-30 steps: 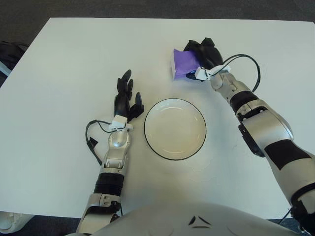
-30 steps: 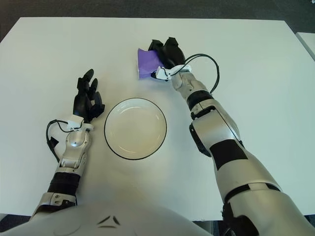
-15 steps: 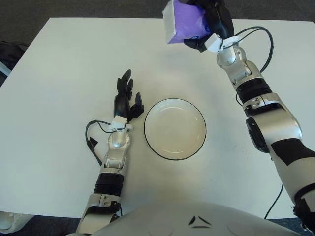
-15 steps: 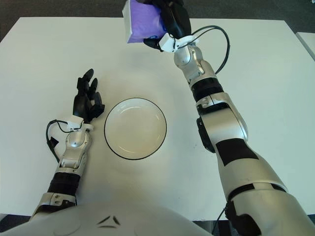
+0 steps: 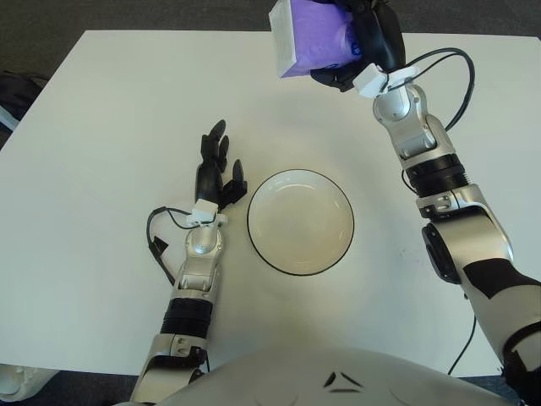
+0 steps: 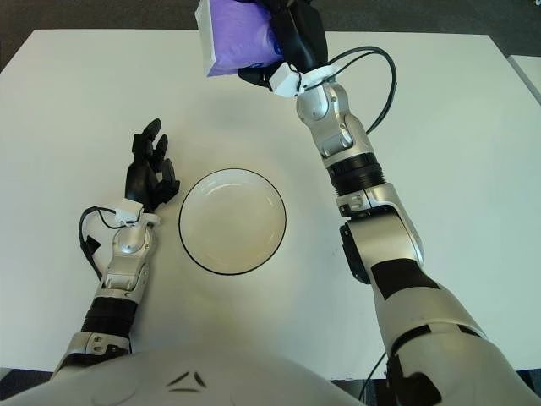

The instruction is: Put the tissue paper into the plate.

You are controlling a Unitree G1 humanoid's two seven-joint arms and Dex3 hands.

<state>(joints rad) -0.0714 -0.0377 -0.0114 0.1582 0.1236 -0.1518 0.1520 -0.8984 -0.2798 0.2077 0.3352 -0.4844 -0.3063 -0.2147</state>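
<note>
Purple tissue paper pack (image 5: 306, 38) gripped in right hand (image 5: 363, 41), raised high above far side of white table (image 5: 101, 101). Black-rimmed plate (image 5: 300, 222) well apart, nearer the robot. Left hand (image 5: 217, 173) idle, fingers loose, just left of plate. Risk: pack (held at one end only) slipping during swing, or released short of plate.

Bright, even light; soft shadows
</note>
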